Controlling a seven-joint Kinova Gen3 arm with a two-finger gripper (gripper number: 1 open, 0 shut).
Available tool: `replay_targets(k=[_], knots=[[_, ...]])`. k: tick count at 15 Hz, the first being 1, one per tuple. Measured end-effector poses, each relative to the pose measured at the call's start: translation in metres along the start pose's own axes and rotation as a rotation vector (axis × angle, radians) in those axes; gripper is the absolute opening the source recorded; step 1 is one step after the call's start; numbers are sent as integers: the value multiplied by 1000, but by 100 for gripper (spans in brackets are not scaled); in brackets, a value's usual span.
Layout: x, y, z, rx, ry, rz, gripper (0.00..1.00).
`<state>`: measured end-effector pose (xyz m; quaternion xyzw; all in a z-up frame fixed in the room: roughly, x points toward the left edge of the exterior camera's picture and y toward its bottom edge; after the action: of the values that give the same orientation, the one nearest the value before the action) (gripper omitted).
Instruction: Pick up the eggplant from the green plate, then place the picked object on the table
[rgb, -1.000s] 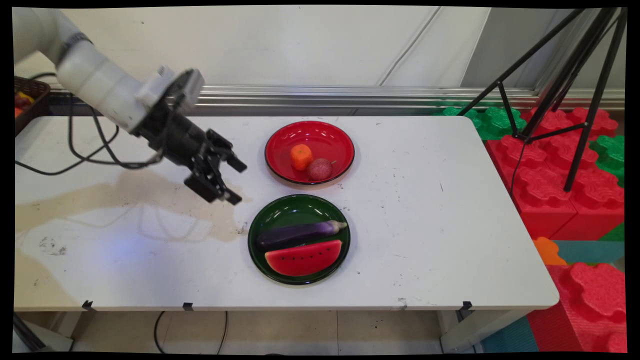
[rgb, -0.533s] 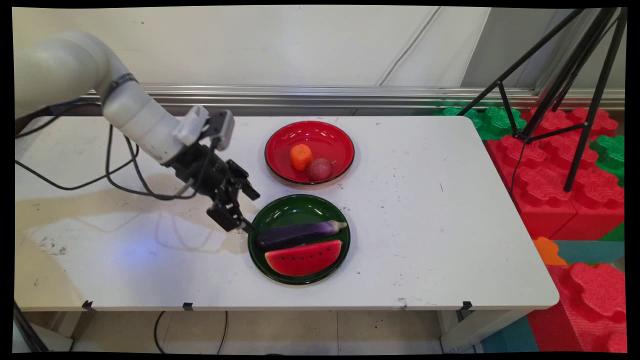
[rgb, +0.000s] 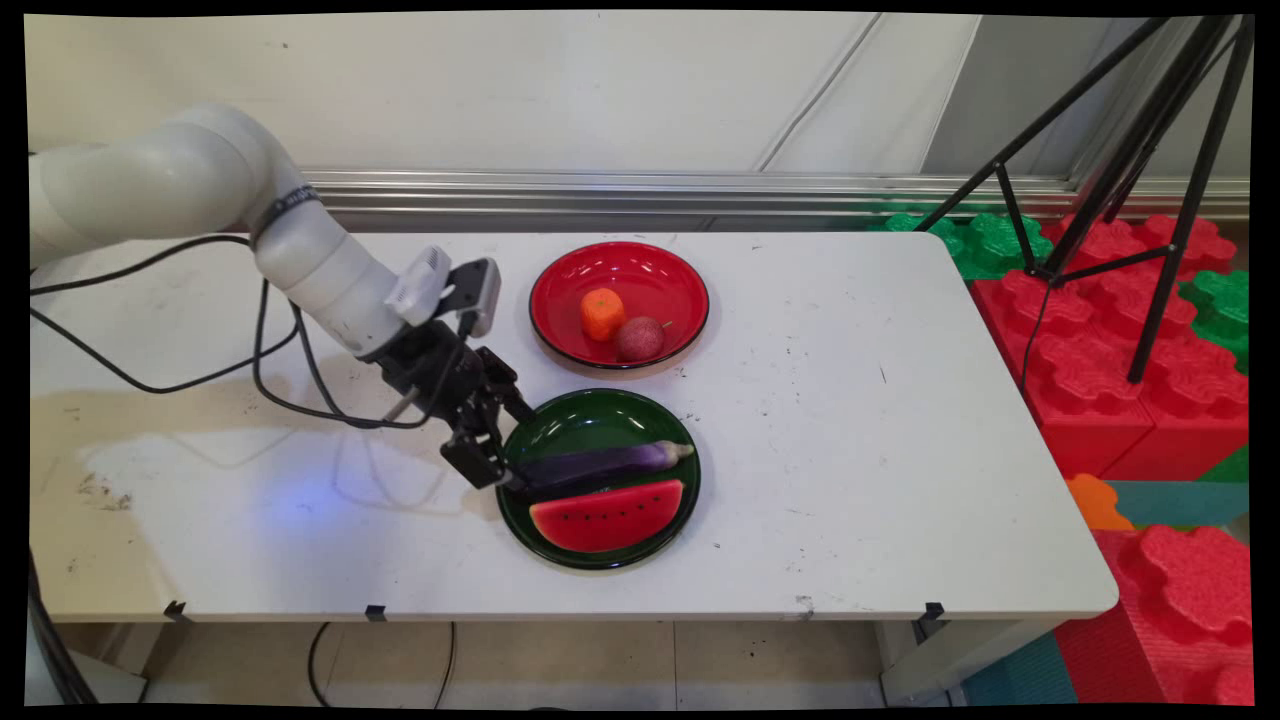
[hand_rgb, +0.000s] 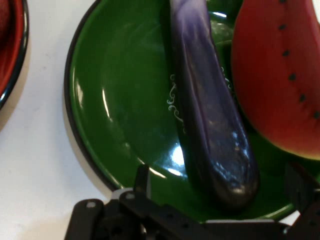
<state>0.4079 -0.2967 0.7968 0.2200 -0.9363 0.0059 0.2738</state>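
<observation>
A green plate (rgb: 585, 415) near the table's front holds a purple eggplant (rgb: 610, 462) and a watermelon slice (rgb: 608, 515) side by side. My gripper (rgb: 512, 450) is down at the plate's left rim, open, with its fingers on either side of the eggplant's dark blunt end. In the hand view the eggplant (hand_rgb: 210, 110) runs up from between the two fingers (hand_rgb: 142, 175), the watermelon slice (hand_rgb: 280, 75) lies to its right, and the bare green plate (hand_rgb: 120, 100) lies to its left. Nothing is gripped.
Behind the green plate a red plate (rgb: 650, 275) holds a small orange fruit (rgb: 602, 312) and a dark red round fruit (rgb: 639, 338). Black cables (rgb: 280, 370) hang from the arm over the table's left. Off the right edge stand a black tripod (rgb: 1150, 200) and red foam blocks (rgb: 1130, 380).
The arm has swung right and down from the table's left, bringing the open gripper from bare table to the green plate's left rim, around the eggplant's end. The plates and food have not moved.
</observation>
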Motion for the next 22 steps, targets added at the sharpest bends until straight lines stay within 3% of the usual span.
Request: replay_targets(k=[15, 16, 22], knots=[[3, -2, 42, 4, -25, 15, 100], [3, -2, 42, 4, -25, 19, 0], [4, -3, 42, 7, -20, 40, 0]])
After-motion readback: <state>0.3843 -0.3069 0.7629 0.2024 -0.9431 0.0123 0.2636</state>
